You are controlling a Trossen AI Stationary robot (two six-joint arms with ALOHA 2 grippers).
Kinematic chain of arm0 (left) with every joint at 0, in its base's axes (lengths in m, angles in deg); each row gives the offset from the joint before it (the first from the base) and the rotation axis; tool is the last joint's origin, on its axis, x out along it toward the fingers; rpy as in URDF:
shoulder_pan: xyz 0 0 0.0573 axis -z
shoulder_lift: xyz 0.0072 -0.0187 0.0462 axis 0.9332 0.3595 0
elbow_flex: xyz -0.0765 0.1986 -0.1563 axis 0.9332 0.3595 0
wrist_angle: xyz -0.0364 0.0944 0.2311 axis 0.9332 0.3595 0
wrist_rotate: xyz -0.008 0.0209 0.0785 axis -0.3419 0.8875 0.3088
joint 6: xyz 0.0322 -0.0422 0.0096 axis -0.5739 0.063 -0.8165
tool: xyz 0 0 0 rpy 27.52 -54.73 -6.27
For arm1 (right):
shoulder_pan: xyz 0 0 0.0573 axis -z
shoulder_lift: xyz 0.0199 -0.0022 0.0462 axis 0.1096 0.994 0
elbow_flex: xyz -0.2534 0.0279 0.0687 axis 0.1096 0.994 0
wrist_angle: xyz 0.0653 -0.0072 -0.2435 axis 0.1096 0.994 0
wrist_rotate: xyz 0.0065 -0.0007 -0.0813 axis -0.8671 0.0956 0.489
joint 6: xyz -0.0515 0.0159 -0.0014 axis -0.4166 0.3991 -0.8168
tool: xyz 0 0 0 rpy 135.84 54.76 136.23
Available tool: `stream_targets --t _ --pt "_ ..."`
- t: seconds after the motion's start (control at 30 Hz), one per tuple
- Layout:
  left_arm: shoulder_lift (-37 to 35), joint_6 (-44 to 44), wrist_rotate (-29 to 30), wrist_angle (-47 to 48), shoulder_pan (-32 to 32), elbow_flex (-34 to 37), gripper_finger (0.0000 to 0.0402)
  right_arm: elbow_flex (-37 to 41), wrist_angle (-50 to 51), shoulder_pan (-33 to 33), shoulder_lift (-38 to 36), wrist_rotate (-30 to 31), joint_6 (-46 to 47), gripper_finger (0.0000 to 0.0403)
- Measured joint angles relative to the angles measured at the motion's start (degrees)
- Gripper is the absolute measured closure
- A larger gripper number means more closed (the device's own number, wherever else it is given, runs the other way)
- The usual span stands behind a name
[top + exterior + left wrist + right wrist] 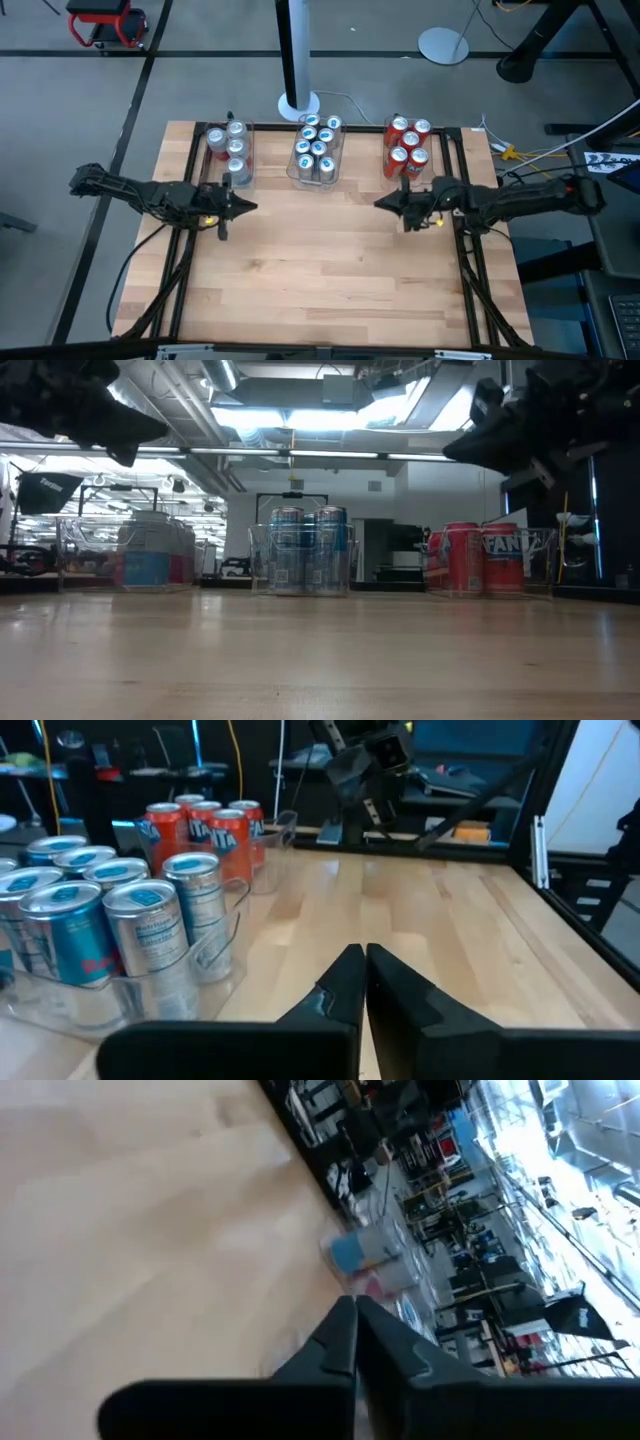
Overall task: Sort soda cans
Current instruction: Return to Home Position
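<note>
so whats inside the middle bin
The middle bin holds only blue-and-silver cans, standing upright and packed close. From table height the front ones hide those behind, and the bin's floor is covered.

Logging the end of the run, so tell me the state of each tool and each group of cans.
Left tool: shut, empty, over the table.
Right tool: shut, empty, over the table.
Red cans: upright in the right bin.
Blue cans: upright in the middle bin.
Mixed cans: upright in the left bin.

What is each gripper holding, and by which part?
Nothing. Left gripper and right gripper are shut, empty; small metal soda cans sit in clear plastic bins.
</note>
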Motion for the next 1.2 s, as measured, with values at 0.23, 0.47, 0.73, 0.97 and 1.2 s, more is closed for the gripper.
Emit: stream_targets --t 0.23,0.47,0.73,0.97,1.2 --pt "-7.87 -0.79 0.0 0.56 0.0 3.74 0.0395 1.61 10.46 7.0 -13.35 -5.77 -3.87 0.0371" --pt "-13.8 -0.94 0.0 0.39 0.0 6.7 0.0398 11.3 6.1 7.22 -26.85 -8.98 -5.3 0.0395" --pt "-16.98 -2.41 0.0 0.88 0.02 8.24 0.04 16.31 11.5 7.18 -39.94 -5.97 -3.35 0.0391" --pt "-19.36 -3.28 1.17 3.63 0.02 8.75 0.0397 16.35 17.43 7.18 -47.73 -4.28 -2.98 0.0389" --pt "-19.33 -5.47 1.33 3.78 0.02 8.68 0.0396 16.41 19.15 7.18 -49.19 -4.03 -2.74 0.0389"
